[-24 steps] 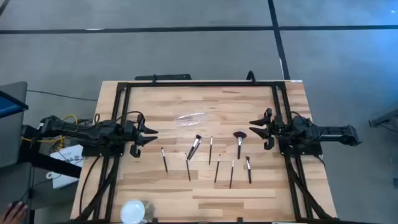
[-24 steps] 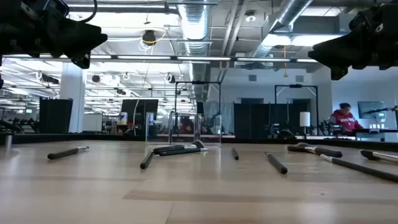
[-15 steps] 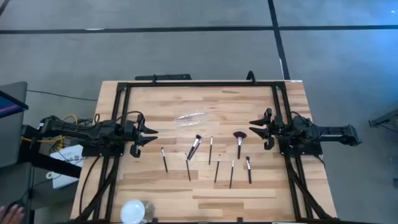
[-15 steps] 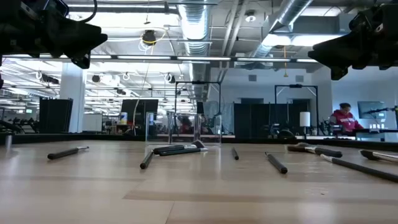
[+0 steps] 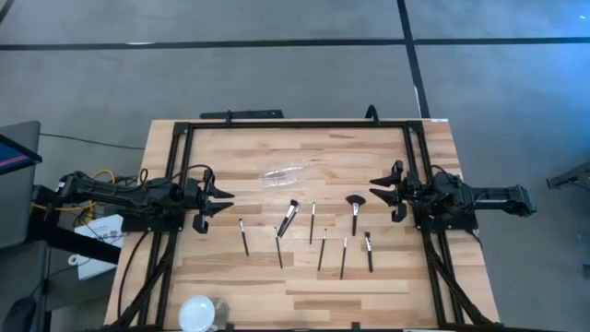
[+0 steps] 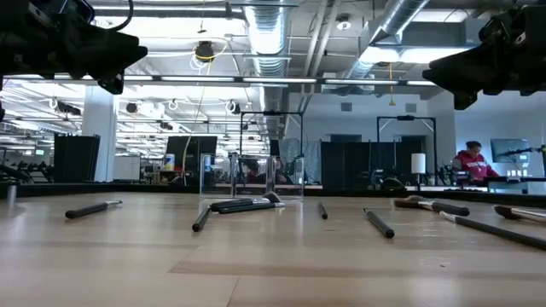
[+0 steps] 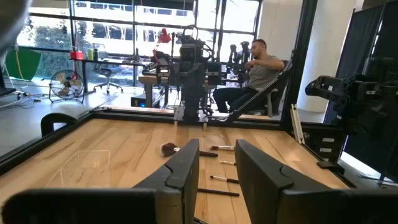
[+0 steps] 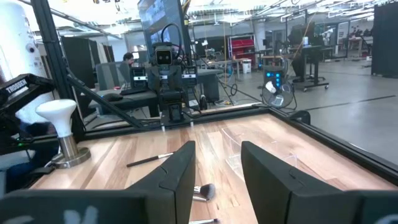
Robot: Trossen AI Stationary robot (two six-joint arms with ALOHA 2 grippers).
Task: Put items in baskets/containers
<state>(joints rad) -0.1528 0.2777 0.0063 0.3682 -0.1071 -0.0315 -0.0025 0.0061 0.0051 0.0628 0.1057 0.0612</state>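
Note:
Several slim dark makeup brushes (image 5: 312, 222) lie flat mid-table, among them a fan-shaped one (image 5: 354, 210); the low view shows them lying on the wood (image 6: 380, 223). The clear container (image 5: 282, 175) lies on the table beyond them, toward the far edge, and also shows in the left wrist view (image 7: 87, 165). My left gripper (image 5: 224, 202) hovers open at the table's left, clear of the brushes. My right gripper (image 5: 373, 188) hovers open at the right, beside the fan brush. Both sets of fingers show apart in the wrist views (image 7: 217, 177) (image 8: 217, 177).
A round white and clear object (image 5: 198, 314) stands at the near left corner. A black frame (image 5: 295, 124) runs along the table's far, left and right sides. Bare wood lies between the brushes and the near edge. People sit in the room beyond the table (image 7: 255, 62).

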